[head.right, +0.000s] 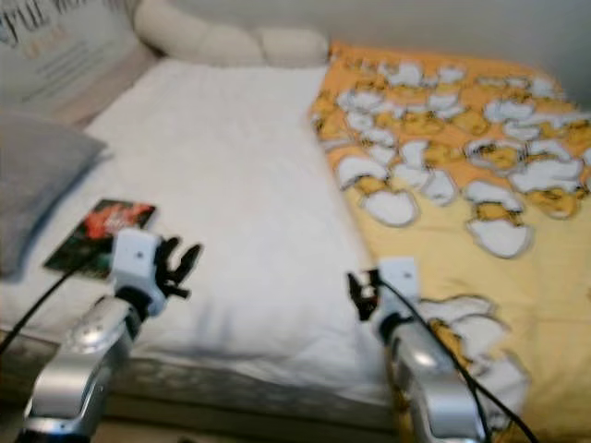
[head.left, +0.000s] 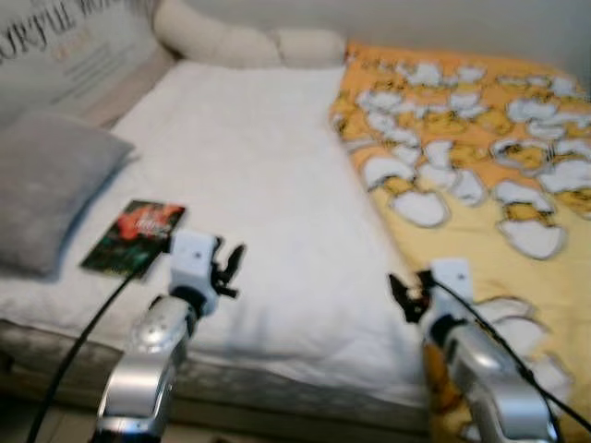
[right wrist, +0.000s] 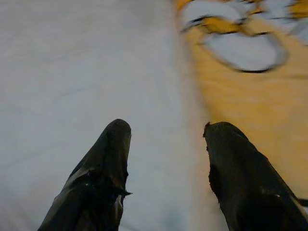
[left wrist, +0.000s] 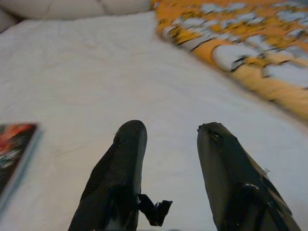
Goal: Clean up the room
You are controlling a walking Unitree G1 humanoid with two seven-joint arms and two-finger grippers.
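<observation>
Left pincer [left wrist: 171, 139] spread above bed [head.left: 268, 185], empty

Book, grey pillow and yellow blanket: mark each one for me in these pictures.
Book [head.left: 136, 236], left eye view, middle of its dark red cover.
Grey pillow [head.left: 51, 180], left eye view, centre of its top face.
Yellow blanket [head.left: 480, 185], left eye view, patterned area on the right side of the bed.

A pale cushion [head.left: 69, 46] in the upper left of the frame carries large dark serif lettering, cut off by the edge and too blurred to read. The book [head.left: 135, 237] at the lower left has a red and dark cover whose print cannot be made out.
</observation>
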